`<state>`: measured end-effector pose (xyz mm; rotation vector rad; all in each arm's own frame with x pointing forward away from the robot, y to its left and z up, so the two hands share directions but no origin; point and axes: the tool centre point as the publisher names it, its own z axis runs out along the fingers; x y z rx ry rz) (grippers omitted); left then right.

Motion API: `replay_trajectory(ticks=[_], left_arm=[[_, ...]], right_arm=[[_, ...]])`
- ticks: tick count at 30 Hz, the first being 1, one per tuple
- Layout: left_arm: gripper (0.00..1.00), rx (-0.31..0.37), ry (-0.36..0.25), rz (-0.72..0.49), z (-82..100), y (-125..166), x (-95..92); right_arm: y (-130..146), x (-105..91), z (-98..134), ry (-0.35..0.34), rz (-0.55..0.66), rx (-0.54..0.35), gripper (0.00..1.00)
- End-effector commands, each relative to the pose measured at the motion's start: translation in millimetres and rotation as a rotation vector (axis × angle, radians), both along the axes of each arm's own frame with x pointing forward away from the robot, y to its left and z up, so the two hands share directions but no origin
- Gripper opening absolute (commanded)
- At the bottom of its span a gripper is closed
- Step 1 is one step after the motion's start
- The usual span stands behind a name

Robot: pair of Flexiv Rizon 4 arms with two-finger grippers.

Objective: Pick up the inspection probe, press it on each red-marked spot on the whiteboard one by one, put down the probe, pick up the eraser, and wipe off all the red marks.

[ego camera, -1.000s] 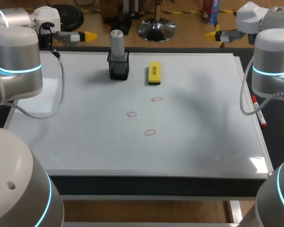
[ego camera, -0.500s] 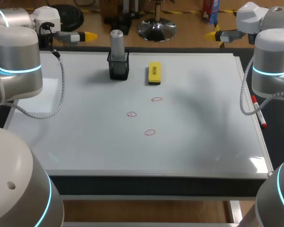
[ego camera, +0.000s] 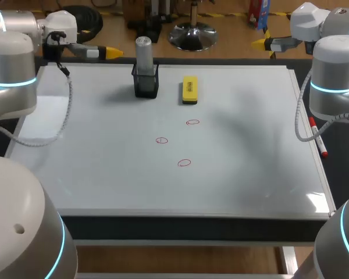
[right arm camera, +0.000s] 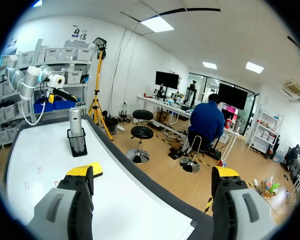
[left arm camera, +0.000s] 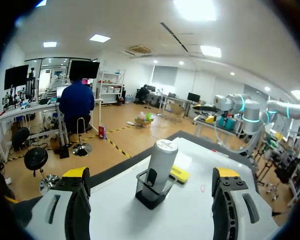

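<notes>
Beyond the whiteboard [ego camera: 104,174], both jaws gape wide; probe [ego camera: 143,53] upright in holder [ego camera: 146,85].

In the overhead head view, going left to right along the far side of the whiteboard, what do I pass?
left pincer → probe standing in its black holder → yellow eraser → right pincer
</notes>
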<state>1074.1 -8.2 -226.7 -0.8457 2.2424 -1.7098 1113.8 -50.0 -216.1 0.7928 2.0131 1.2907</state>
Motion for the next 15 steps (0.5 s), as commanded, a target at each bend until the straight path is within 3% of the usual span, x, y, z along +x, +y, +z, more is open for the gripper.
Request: replay_trajectory(ticks=[1, 15], left_arm=[[1.0, -0.024, 0.035, -0.132, -1.0, -4, 9.5], [1.0, -0.159, 0.069, -0.311, -14.1, -37, 5.9]], right_arm=[[0, 0.0, 0, 0.0, 0.0, 0.0, 1.0], [0, 0.0, 0, 0.0, 0.0, 0.0, 1.0]])
